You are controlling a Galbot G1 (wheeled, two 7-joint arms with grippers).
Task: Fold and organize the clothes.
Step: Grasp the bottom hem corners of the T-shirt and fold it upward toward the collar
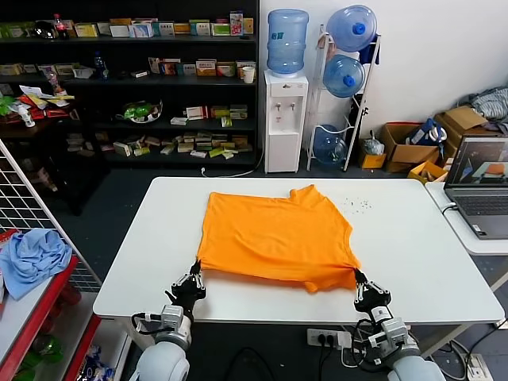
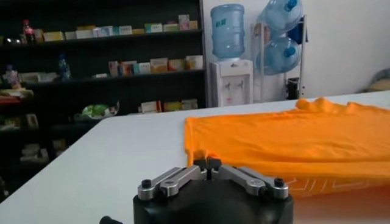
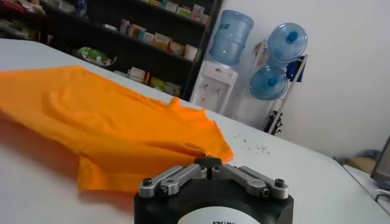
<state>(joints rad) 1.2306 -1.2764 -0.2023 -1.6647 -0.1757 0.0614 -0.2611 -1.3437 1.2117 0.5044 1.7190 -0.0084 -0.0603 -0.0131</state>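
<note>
The clothes are one bright orange T-shirt (image 1: 274, 234) lying across the middle of the white table (image 1: 413, 246), its near edge doubled over. Both near corners are drawn out into points toward my grippers. My left gripper (image 1: 196, 271) is at the near left corner, shut on the fabric. In the left wrist view the T-shirt (image 2: 292, 143) starts right at that gripper (image 2: 207, 163). My right gripper (image 1: 359, 278) is shut on the near right corner. The right wrist view has the T-shirt (image 3: 103, 131) running up to that gripper (image 3: 209, 162).
A laptop (image 1: 480, 178) stands on a second table to the right. A light blue cloth (image 1: 32, 254) lies on a red rack at the left. Behind the table are a water dispenser (image 1: 286, 119) and dark shelves (image 1: 119, 79). A power strip (image 1: 329, 337) lies on the floor under the near edge.
</note>
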